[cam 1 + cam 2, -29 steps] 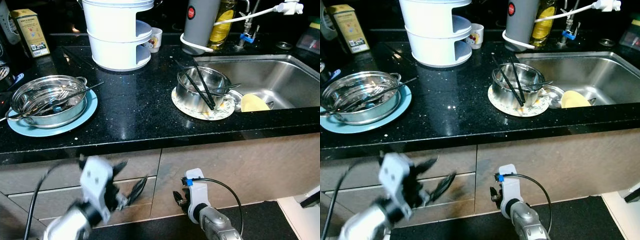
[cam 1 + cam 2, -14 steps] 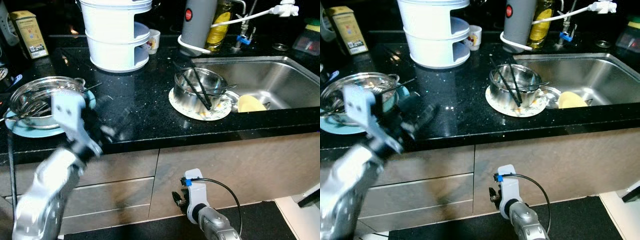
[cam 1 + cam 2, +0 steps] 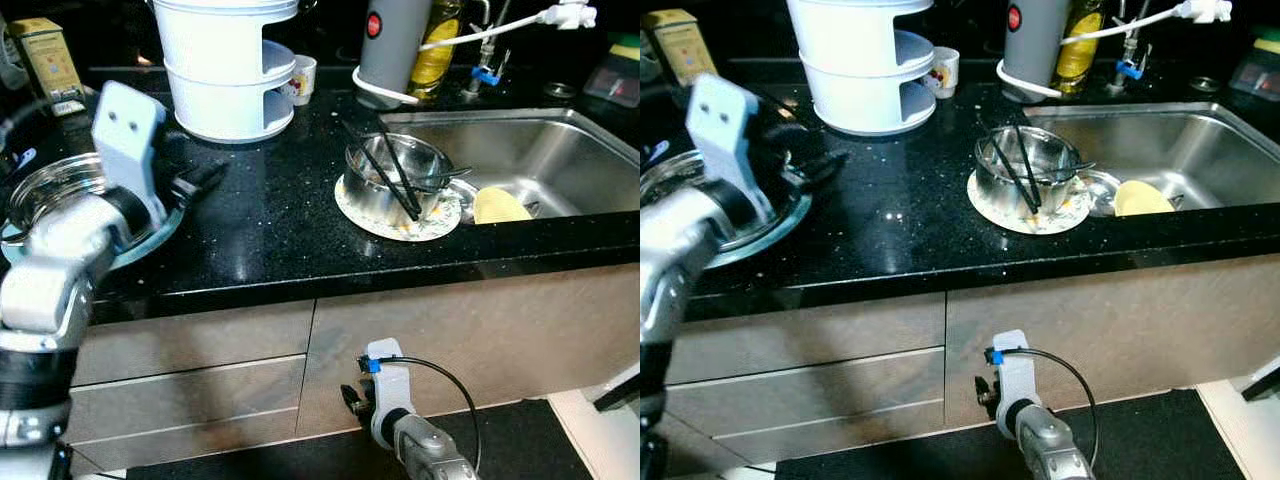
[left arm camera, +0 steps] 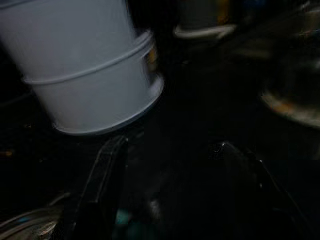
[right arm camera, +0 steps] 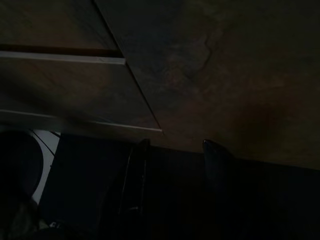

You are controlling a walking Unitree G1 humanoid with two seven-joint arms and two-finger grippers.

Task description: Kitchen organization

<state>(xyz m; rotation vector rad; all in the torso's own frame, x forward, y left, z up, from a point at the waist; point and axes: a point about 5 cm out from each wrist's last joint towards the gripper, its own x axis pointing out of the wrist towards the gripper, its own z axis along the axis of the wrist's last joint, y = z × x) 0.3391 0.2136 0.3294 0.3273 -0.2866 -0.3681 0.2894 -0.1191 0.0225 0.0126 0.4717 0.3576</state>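
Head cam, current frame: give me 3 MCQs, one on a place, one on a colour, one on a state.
1. Where are the black chopsticks?
A. in the steel bowl on the patterned plate
B. in the sink
C. on the floor

2. What colour is the plate under the steel pot?
A. red
B. light blue
C. yellow

3. How are the left gripper's fingers?
A. shut on a cup
B. shut on chopsticks
C. open, holding nothing

Key: 1 A, they lean in the steel bowl beside the sink. 2 B, a blue rim shows beneath the pot. 3 C, the left wrist view shows the fingers spread over bare counter.
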